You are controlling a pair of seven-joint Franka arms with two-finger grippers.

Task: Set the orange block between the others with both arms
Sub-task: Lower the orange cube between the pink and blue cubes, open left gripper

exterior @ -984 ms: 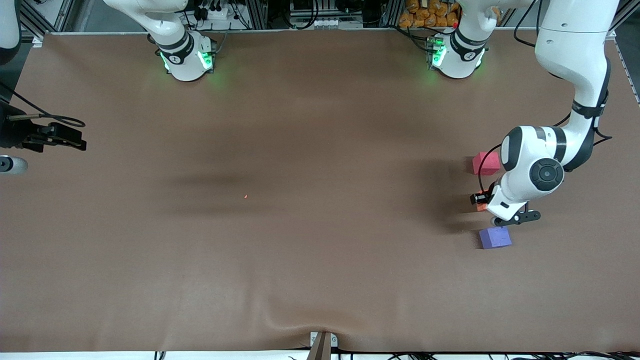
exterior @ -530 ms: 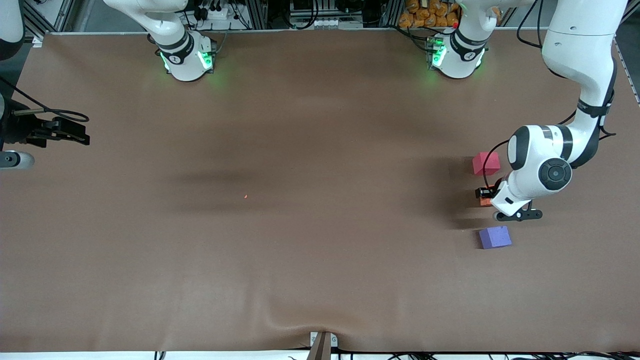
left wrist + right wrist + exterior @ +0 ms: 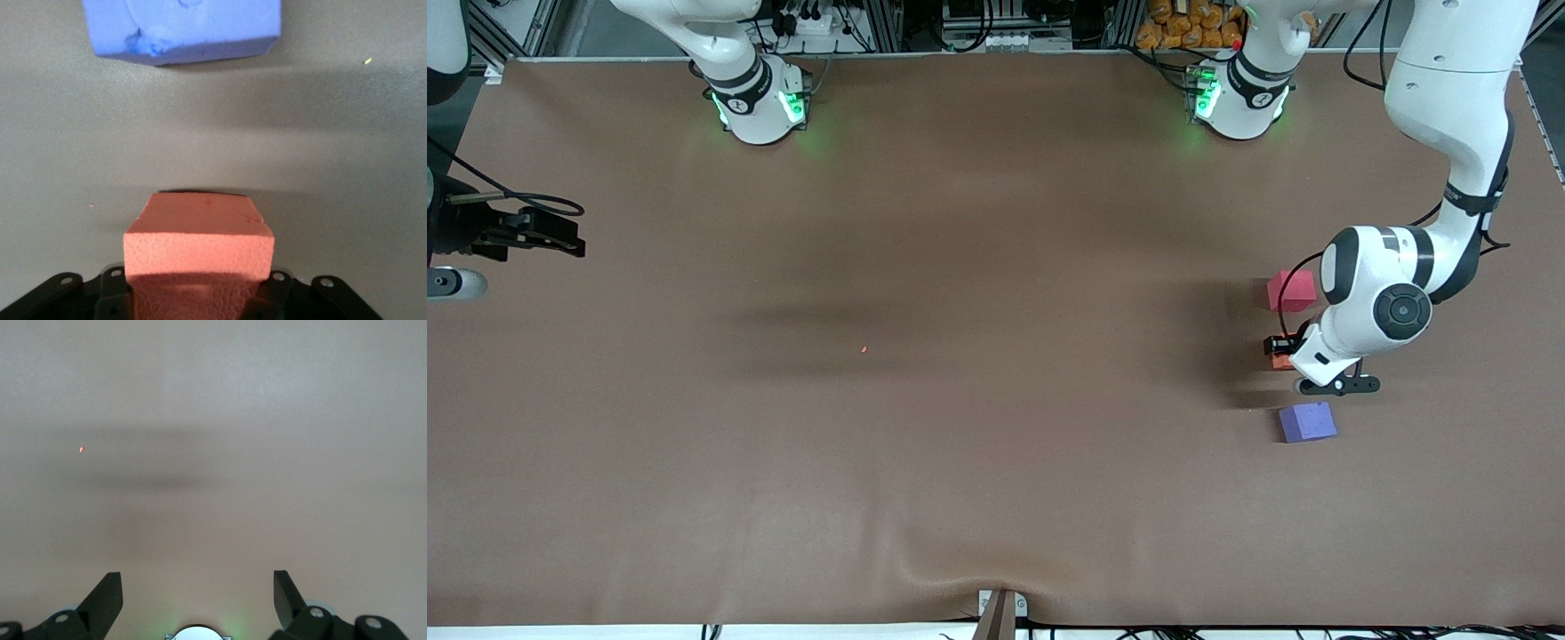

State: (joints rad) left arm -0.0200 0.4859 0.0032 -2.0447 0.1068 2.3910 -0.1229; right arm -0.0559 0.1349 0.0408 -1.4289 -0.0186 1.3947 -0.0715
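Observation:
My left gripper [image 3: 1282,348] is shut on the orange block [image 3: 1283,360], low over the table in the gap between the two others. In the left wrist view the orange block [image 3: 199,241] fills the space between the jaws of the left gripper [image 3: 199,293]; whether it touches the table I cannot tell. The pinkish-red cube [image 3: 1291,290] lies farther from the front camera and the purple-blue cube [image 3: 1307,421] [image 3: 180,30] nearer. My right gripper [image 3: 560,240] [image 3: 197,593] waits open and empty over the right arm's end of the table.
A tiny orange speck [image 3: 864,348] [image 3: 81,449] lies on the brown table cover [image 3: 996,267] near the middle. The cover has a raised fold [image 3: 960,578] at the edge nearest the front camera. The green-lit arm bases [image 3: 760,107] stand along the edge farthest from it.
My left gripper has drifted a little toward the pinkish-red cube with the orange block still in it. The right gripper edged slightly toward the bases, then held still.

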